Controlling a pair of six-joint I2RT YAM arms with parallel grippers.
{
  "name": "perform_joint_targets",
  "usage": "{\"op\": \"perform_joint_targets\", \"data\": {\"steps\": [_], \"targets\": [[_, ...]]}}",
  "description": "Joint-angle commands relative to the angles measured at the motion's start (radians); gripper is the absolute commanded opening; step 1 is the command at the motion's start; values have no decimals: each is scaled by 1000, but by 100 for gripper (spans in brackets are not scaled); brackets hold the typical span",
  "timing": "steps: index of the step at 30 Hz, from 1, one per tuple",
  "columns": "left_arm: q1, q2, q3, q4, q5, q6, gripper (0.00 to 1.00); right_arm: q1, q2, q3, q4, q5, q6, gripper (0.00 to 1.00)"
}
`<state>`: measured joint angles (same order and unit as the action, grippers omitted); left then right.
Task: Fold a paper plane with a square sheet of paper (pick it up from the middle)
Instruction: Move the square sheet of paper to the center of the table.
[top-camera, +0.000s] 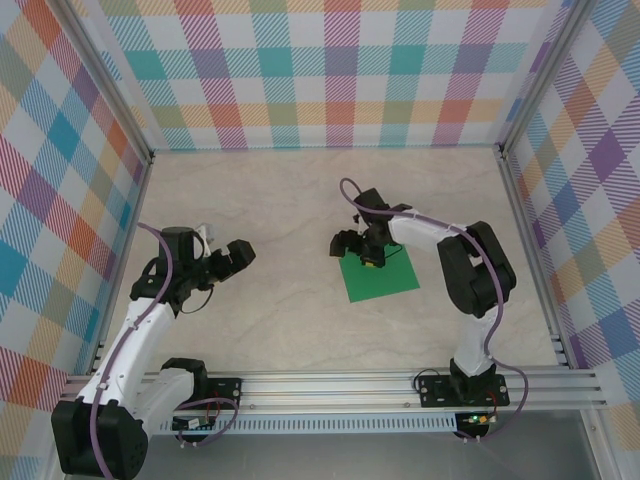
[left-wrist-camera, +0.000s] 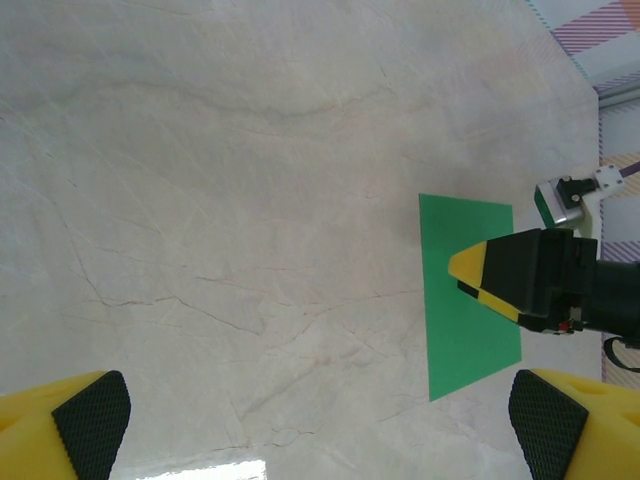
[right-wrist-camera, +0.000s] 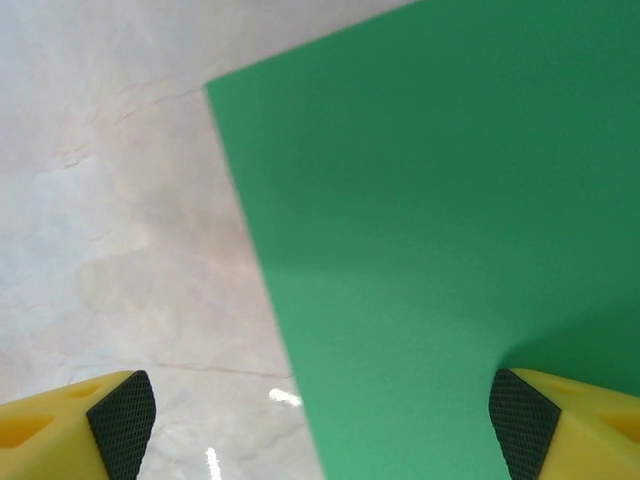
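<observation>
On the pale stone-look table (top-camera: 300, 200), ringed by plaid walls (top-camera: 340, 70), the right arm (top-camera: 470, 270) reaches in toward the middle while the left arm (top-camera: 150, 320) hangs back on its own side. Right of centre lies the sheet (top-camera: 385, 278), flat, green and unfolded, with no crease to see. The right gripper (top-camera: 362, 252) hovers low over the sheet's far-left part. Its wrist view shows the jaws spread wide, one of the pads (right-wrist-camera: 120, 410) over bare table and the other over green, so the paper's edge runs between them. The left gripper (top-camera: 236, 258) is spread wide too, holds nothing, and sits well apart from the sheet, looking across at it. I judge the pickup has not begun, and the worry is the placement. The task asks for a grip at the middle, yet these jaws straddle an edge. Thin paper lying flat gives the fingers nothing to bite on, so closing here could skate over it, shove it sideways, or bunch it into a stray wrinkle that spoils later folds. Pressing down too hard could pin it instead of lifting it.
</observation>
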<state>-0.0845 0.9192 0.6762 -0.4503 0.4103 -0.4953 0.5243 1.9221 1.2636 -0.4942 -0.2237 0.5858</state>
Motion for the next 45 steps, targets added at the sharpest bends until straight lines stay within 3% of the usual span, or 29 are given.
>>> {"op": "perform_joint_targets", "data": {"steps": [1, 7, 13, 29, 45], "targets": [[-18, -18, -34, 30, 48, -48, 100, -5, -45, 43, -45, 17, 16, 90], [-76, -90, -130, 76, 48, -116, 100, -102, -140, 11, -109, 81, -64, 88], [-141, -114, -147, 56, 18, -131, 100, -217, -153, -89, -90, 15, -73, 86], [-150, -181, -93, -89, 88, -125, 100, -174, -241, -366, 20, -92, 80, 84], [-170, -174, -110, -66, 121, -147, 100, -113, -272, -403, 74, -132, 145, 83]]}}
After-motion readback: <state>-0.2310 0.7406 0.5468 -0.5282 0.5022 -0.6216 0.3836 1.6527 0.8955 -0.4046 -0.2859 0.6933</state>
